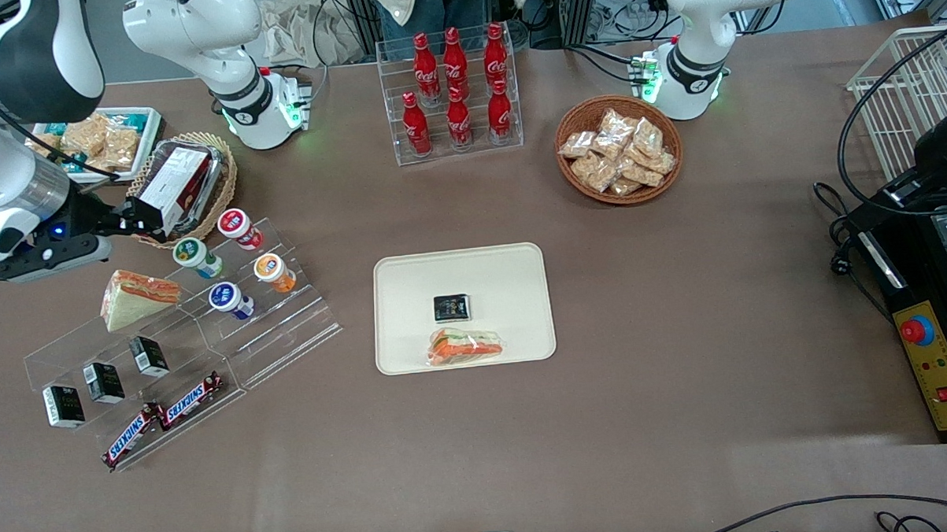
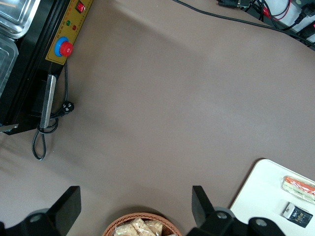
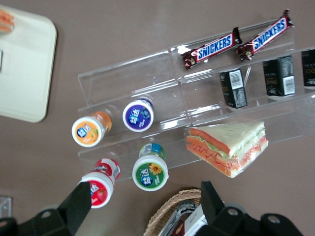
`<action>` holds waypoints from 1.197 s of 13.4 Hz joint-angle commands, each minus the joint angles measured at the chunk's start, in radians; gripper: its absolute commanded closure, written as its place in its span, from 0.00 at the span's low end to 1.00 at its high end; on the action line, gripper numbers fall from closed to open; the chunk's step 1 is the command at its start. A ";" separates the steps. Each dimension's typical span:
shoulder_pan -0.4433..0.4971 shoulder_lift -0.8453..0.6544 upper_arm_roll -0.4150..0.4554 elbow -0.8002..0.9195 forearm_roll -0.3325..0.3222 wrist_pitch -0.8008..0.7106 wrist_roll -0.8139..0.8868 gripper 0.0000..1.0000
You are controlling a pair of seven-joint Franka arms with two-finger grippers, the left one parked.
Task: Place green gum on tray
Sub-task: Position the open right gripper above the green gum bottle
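Four small bottles stand on the clear stepped rack [image 1: 208, 322], and the green gum [image 1: 196, 256] is on its upper step beside the red-lidded bottle [image 1: 239, 228]. With fingers spread apart and holding nothing, the hand [image 1: 137, 215] hovers near the gum at about its ten o'clock in the front view. Well apart from both, at the middle of the surface, lies the tray [image 1: 513, 268].

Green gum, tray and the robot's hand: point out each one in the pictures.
green gum [image 3: 150, 172], right wrist view, on its green-ringed lid.
tray [image 1: 411, 284], front view, on a bare part of its cream floor.
hand [image 3: 146, 199], right wrist view, midway between its open fingertips, above the gum bottles on the rack.
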 commanded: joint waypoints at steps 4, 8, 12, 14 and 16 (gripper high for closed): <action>-0.006 -0.049 0.003 -0.149 -0.015 0.079 -0.087 0.01; -0.008 -0.054 0.001 -0.227 -0.015 0.128 -0.133 0.01; -0.009 -0.054 -0.017 -0.284 -0.015 0.180 -0.173 0.01; -0.009 -0.051 -0.017 -0.304 -0.023 0.195 -0.173 0.01; -0.009 -0.048 -0.017 -0.321 -0.029 0.215 -0.173 0.01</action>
